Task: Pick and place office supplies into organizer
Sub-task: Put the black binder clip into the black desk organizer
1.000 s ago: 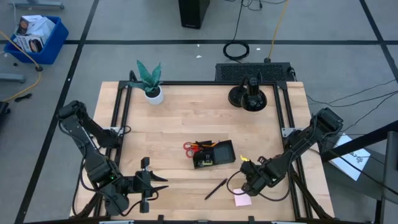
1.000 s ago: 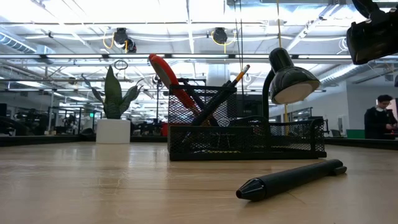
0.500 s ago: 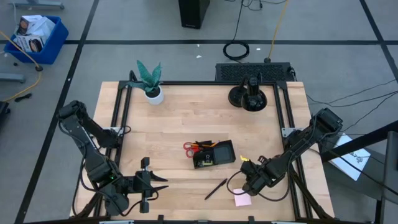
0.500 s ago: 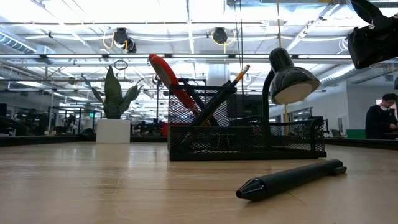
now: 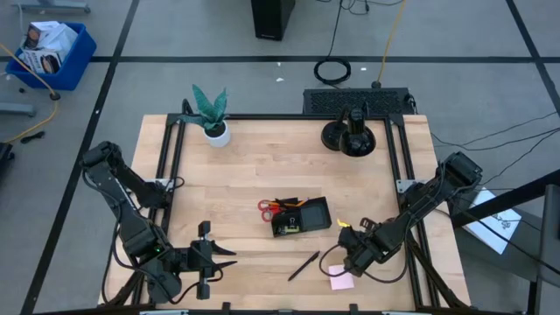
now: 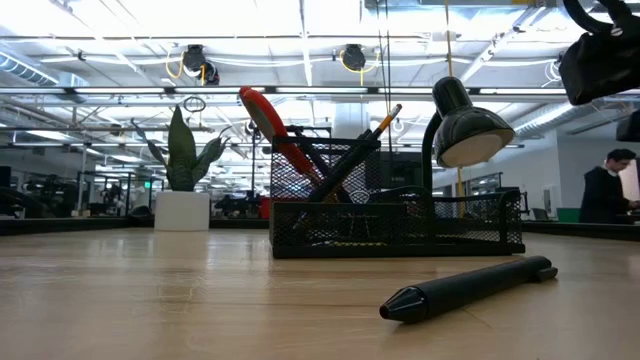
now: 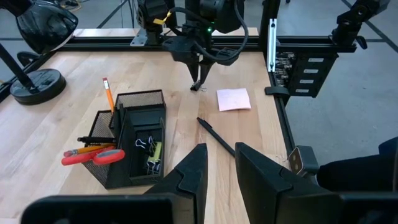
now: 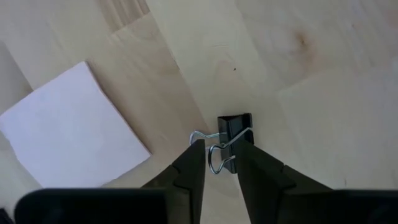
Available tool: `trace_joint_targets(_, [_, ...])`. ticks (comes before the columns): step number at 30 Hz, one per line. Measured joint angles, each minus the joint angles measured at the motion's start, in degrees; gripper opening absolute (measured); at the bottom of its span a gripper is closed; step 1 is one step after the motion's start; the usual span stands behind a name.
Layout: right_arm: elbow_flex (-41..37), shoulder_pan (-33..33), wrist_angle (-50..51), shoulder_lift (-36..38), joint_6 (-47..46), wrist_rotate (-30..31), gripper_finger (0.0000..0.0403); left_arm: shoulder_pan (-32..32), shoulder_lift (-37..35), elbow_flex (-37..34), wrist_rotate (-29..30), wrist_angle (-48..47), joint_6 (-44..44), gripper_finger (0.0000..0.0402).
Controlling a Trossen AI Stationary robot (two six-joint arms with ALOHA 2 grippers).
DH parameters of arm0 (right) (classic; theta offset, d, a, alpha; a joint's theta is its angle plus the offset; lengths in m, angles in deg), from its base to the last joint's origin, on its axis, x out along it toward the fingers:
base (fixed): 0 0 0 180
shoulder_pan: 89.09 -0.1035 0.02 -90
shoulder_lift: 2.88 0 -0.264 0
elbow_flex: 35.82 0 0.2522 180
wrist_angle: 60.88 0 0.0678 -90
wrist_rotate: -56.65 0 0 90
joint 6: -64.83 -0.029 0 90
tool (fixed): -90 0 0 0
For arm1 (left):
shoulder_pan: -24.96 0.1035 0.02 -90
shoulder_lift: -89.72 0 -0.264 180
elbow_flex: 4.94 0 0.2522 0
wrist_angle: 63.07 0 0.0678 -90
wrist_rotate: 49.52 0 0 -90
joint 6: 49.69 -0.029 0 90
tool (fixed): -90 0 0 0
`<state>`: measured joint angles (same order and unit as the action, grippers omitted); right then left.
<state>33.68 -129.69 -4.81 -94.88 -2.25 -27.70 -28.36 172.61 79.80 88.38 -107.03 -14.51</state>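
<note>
— What is the right gripper (image 8: 217, 163) doing down by the near edge?

— It hangs over the light wooden table (image 5: 254, 175), fingers pointing down. Between the two dark fingers sits a small black binder clip with silver wire handles (image 8: 229, 142); the wire loops lie in the gap, but I cannot tell whether the fingers actually pinch them or just straddle them. The clip's black body rests on the wood.

— And around it?

— Just beside the clip lies the pale pink square sticky-note pad (image 8: 69, 129), flat on the table. A little farther toward the middle lies a slim black pen (image 5: 304, 265), at a slant.

— The organizer?

— The black wire-mesh desk organizer (image 5: 300, 216) stands near the table's centre, well apart from the clip. Red-handled scissors (image 7: 90, 156) and an orange pencil (image 7: 108, 94) stick out of it, and more black clips (image 7: 144, 144) lie in one compartment.

— The other arm?

— The left gripper (image 5: 215, 258) waits near the front left edge, fingers a little apart, holding nothing.
</note>
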Motion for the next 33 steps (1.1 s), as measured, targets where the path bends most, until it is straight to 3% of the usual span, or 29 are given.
trace_joint_targets(8, [0.0,-0.3,0.0,0.0,3.5,-2.9,0.0077,0.0,0.0,0.0,0.0,0.0,1.0,0.0088])
trace_joint_targets(28, [0.1,-0.8,0.4,0.0,4.9,0.3,0.0076,0.0,0.0,0.0,0.0,0.0,1.1,0.0088])
trace_joint_targets(33, [0.0,-0.8,1.1,0.0,4.8,0.3,0.0055,0.0,0.0,0.0,0.0,0.0,1.1,0.0088])
